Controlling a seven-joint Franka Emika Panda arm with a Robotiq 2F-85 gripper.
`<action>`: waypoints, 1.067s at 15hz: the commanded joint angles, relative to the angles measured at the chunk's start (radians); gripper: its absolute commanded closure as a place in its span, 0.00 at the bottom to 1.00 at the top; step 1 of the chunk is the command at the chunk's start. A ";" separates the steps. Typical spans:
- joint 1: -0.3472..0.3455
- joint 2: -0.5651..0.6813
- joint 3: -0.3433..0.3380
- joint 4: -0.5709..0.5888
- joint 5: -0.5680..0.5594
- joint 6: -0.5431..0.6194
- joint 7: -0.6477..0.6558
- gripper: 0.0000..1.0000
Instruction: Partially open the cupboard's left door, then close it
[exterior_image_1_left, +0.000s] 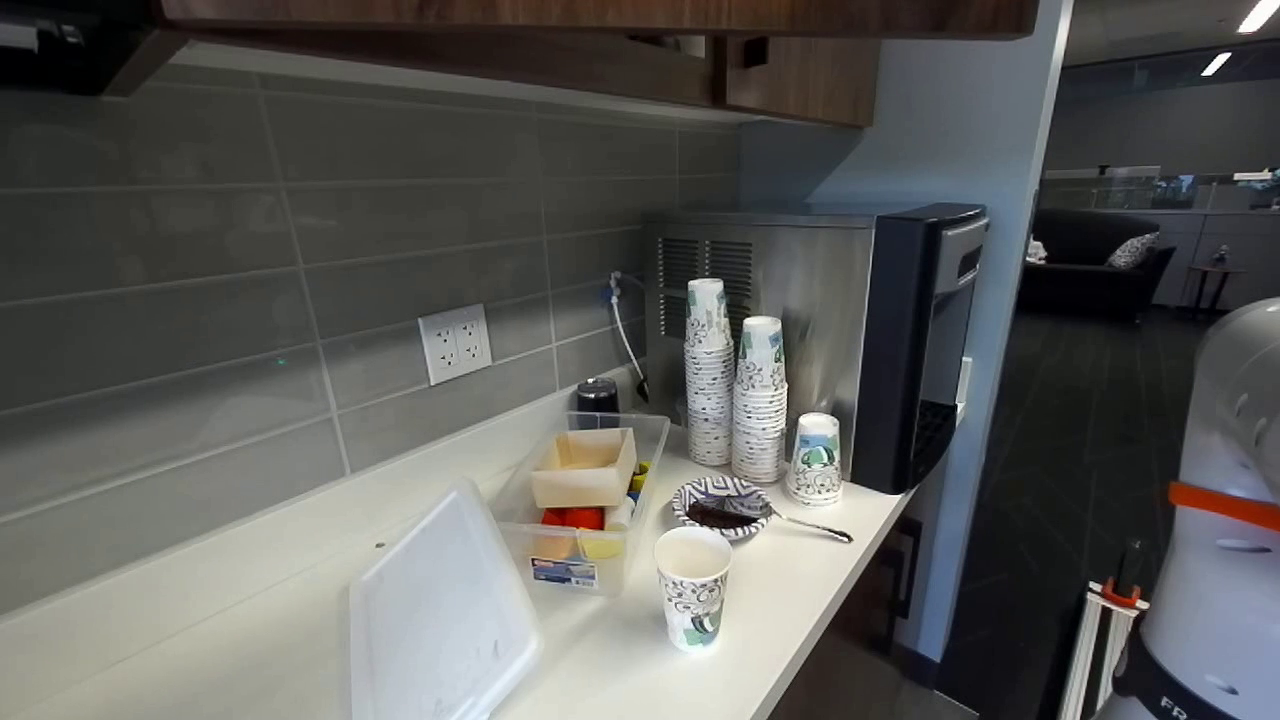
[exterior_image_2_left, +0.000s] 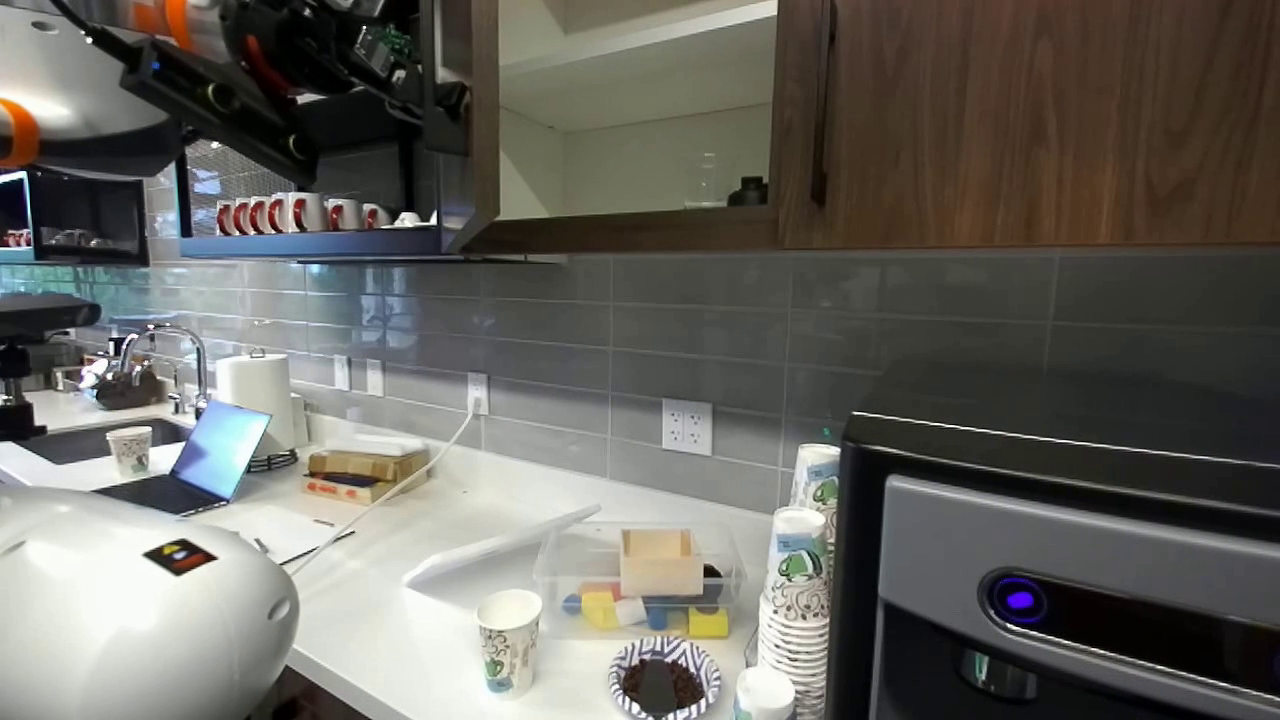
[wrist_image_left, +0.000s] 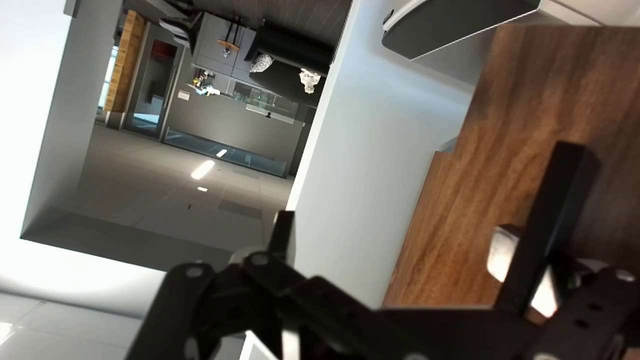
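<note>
Cupboard (exterior_image_2_left: 1050, 120) dk brn w/ woodgrain, wall tiles (exterior_image_2_left: 700, 338) gry.

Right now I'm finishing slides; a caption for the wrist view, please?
Open gripper at the black bar handle of the wooden left cupboard door.

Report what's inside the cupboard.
Beyond the open left door: a white shelf and, below it, a small dark object beside what looks like clear glassware. The closed right door hides whatever lies behind it.

From below the cupboard (exterior_image_2_left: 1040, 120), both exterior views share the counter (exterior_image_2_left: 390, 635). The inverted wrist view hugs the cupboard.
</note>
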 joint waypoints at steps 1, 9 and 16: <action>0.030 -0.014 -0.007 -0.034 -0.006 -0.040 -0.003 0.00; 0.007 0.011 -0.048 -0.011 -0.059 -0.020 0.002 0.00; 0.018 0.060 -0.134 0.023 -0.177 0.097 -0.039 0.00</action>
